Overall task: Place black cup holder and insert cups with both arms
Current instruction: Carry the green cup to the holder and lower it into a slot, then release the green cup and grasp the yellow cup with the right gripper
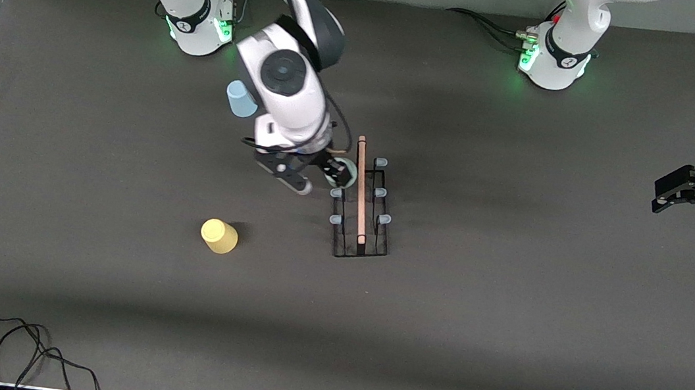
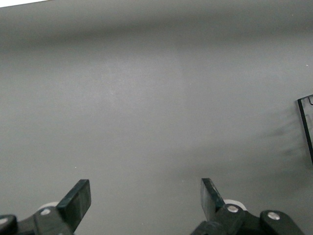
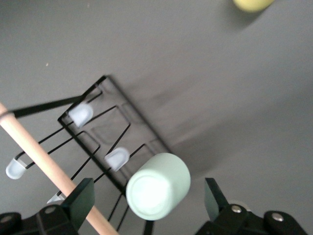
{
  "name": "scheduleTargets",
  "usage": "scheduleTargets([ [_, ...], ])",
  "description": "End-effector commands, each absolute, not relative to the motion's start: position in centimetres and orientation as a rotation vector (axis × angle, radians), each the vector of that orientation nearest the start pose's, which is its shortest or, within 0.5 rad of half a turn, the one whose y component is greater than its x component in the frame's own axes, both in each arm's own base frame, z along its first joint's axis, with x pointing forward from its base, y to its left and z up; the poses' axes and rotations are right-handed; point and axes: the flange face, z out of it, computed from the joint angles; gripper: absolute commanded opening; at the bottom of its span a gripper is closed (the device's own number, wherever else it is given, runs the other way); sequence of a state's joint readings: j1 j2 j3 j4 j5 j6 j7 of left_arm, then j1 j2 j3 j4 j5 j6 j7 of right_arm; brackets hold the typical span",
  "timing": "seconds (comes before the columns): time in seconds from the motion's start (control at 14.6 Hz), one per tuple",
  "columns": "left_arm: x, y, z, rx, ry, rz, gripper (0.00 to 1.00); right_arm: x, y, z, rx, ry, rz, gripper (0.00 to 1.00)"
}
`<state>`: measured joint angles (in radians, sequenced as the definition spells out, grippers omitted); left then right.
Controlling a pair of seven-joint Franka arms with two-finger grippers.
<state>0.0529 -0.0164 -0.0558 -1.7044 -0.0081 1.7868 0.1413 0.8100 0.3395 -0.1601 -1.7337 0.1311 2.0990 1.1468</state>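
A cable (image 1: pixel 5 338) lies nearest the camera, at the right arm's end of the table (image 1: pixel 501 346). The rack (image 1: pixel 362 207) stands mid-table, its wooden rod (image 1: pixel 360 190) running toward the camera and its pale-tipped pegs (image 1: pixel 384 219) jutting out on both sides. The yellow cup (image 1: pixel 220 236) sits mouth down, a little nearer the camera than the rack and toward the right arm's end. The blue cup (image 1: pixel 241 100) stands farther from the camera than the rack, partly hidden by the right arm. The green cup (image 3: pixel 157 186) hangs bottom-out on a peg at the rack's end farthest from the camera. The right gripper (image 1: pixel 313 174) is at that cup, its jaws spread wide with the cup between them, untouched. The left gripper (image 1: pixel 676 192) waits with jaws wide apart, well off toward the left arm's end.
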Motion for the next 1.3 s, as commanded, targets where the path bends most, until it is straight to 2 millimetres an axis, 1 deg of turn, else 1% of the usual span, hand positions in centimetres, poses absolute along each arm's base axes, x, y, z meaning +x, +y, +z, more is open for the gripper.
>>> scheduleTargets([
  [0.0, 56.3, -0.5, 59.5, -3.110, 0.253, -0.142, 1.00, 51.9, 36.2, 42.0, -3.023, 0.712, 0.078, 0.99],
  [0.14, 56.3, -0.6, 59.1, -3.107, 0.205, -0.127, 1.00, 53.6, 32.7, 42.3, -3.052, 0.615, 0.092, 0.99],
  [0.27, 56.3, -0.7, 59.0, -3.111, 0.134, -0.128, 1.00, 55.7, 29.2, 41.4, -3.067, 0.531, 0.095, 0.99],
  [0.41, 56.4, -0.4, 59.0, -3.113, 0.103, -0.131, 1.00, 57.9, 25.8, 39.5, -3.100, 0.403, 0.069, 0.99],
  [0.55, 56.5, -0.4, 59.0, -3.114, 0.084, -0.140, 1.00, 60.0, 20.7, 37.3, -3.106, 0.320, 0.021, 0.99],
  [0.61, 56.5, -0.4, 59.0, -3.114, 0.072, -0.143, 1.00, 60.5, 18.9, 35.6, -3.107, 0.280, -0.003, 0.99],
  [0.68, 56.5, -0.4, 58.9, -3.115, 0.065, -0.136, 1.00, 60.9, 17.6, 34.2, -3.095, 0.260, -0.024, 0.99],
  [0.75, 56.5, -0.4, 58.8, -3.115, 0.065, -0.131, 1.00, 61.3, 16.7, 32.5, -3.084, 0.251, -0.032, 0.99],
  [0.82, 56.6, -0.3, 58.7, -3.113, 0.061, -0.126, 1.00, 61.6, 16.3, 31.0, -3.078, 0.221, -0.052, 0.99],
  [0.96, 56.5, 0.0, 58.6, -3.067, 0.062, -0.115, 1.00, 62.0, 16.3, 28.6, -3.052, 0.252, -0.074, 0.99],
  [1.02, 56.5, 0.0, 58.5, -3.064, 0.065, -0.110, 1.00, 62.2, 16.3, 27.9, -3.038, 0.275, -0.089, 0.99],
  [1.23, 56.5, 0.0, 58.4, -3.065, 0.065, -0.108, 1.00, 62.4, 17.0, 25.8, -3.049, 0.272, -0.137, 0.99],
])
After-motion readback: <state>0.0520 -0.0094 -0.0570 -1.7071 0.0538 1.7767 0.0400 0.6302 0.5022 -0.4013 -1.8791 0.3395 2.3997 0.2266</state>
